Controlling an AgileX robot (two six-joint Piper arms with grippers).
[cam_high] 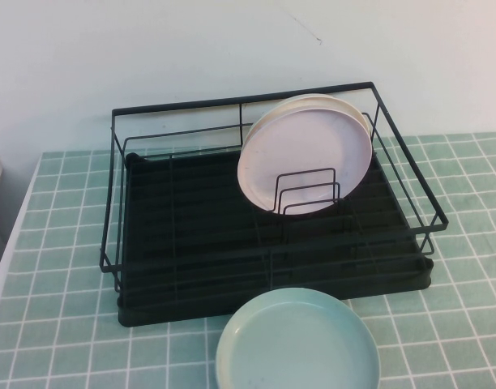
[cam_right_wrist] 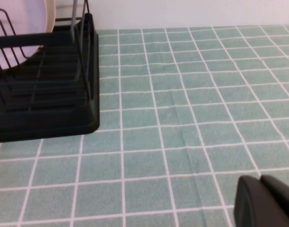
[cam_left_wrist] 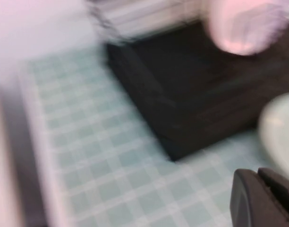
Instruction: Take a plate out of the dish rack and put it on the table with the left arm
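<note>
The mint-green plate (cam_high: 297, 344) lies flat on the tiled table (cam_high: 62, 324), just in front of the black dish rack (cam_high: 191, 235), with nothing holding it. Neither arm shows in the high view. The left wrist view is smeared. In it my left gripper (cam_left_wrist: 259, 174) is shut and empty, hanging over the tiles with the plate (cam_left_wrist: 281, 127) just beyond it and the rack (cam_left_wrist: 182, 109) further off. My right gripper (cam_right_wrist: 260, 179) is also shut and empty, low over bare tiles to the right of the rack (cam_right_wrist: 50, 113).
A pale pink plate (cam_high: 305, 158) stands upright in the rack's wire dividers, with a cream plate (cam_high: 345, 104) close behind it. A white wall rises behind the rack. The table's left edge (cam_high: 9, 243) is near the rack.
</note>
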